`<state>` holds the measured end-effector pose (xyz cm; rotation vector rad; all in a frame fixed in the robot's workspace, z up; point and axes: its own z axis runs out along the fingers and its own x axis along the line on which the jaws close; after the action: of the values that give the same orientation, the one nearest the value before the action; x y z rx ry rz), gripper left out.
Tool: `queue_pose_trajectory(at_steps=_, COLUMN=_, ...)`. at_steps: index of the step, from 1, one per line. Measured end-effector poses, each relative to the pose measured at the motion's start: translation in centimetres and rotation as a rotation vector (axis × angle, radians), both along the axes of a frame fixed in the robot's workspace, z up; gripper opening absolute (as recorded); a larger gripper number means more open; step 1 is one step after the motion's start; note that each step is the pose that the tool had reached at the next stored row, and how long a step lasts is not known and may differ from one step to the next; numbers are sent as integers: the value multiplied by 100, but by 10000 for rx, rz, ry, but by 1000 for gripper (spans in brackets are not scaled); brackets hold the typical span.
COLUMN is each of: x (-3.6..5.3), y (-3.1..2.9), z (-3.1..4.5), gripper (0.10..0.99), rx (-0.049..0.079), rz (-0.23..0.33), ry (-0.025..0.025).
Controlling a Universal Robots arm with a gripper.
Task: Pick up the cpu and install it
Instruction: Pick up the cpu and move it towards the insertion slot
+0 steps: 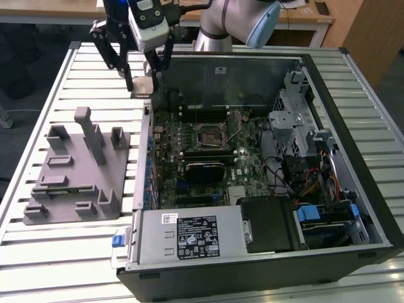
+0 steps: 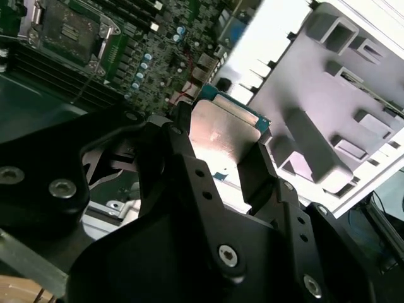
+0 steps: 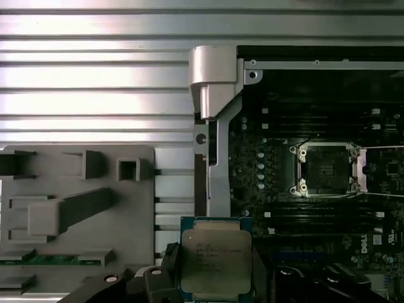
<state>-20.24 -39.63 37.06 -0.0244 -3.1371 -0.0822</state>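
– Where is the cpu [image 3: 216, 262] now?

– I see it held in the gripper [image 1: 142, 85], which has closed its two black fingers [image 2: 259, 165] on opposite edges of the chip. In the exterior view it hangs above the slatted worktop [image 1: 95, 69], near the outer wall of the open case [image 1: 353, 126], at the far corner on the exterior view's left. It is well apart from the socket [image 1: 209, 134].

– What does each camera give you?

– The first wrist view looks onto the silver top plate, with a thin green rim around it. There the chip lies between the grey holder tray [image 3: 76, 208] and the motherboard [image 3: 271, 189]. The second wrist view shows me how the fingers press on its sides. The exterior view gives only a small pale patch, so I cannot say surely from there if the chip is level.

– And its direction?

– The chip is close to square, so I find no clear long axis. Its edges run parallel to those of the socket frame, plate toward the first wrist camera.
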Motion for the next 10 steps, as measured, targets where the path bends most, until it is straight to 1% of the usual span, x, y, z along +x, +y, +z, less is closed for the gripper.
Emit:
queue_pose_trajectory(at_steps=5, x=163, y=49, z=-3, gripper=541, rx=-1, rz=0, ry=1)
queue_pose_trajectory(at_steps=10, x=343, y=79, z=-9, gripper=541, rx=0, rz=-1, ry=1)
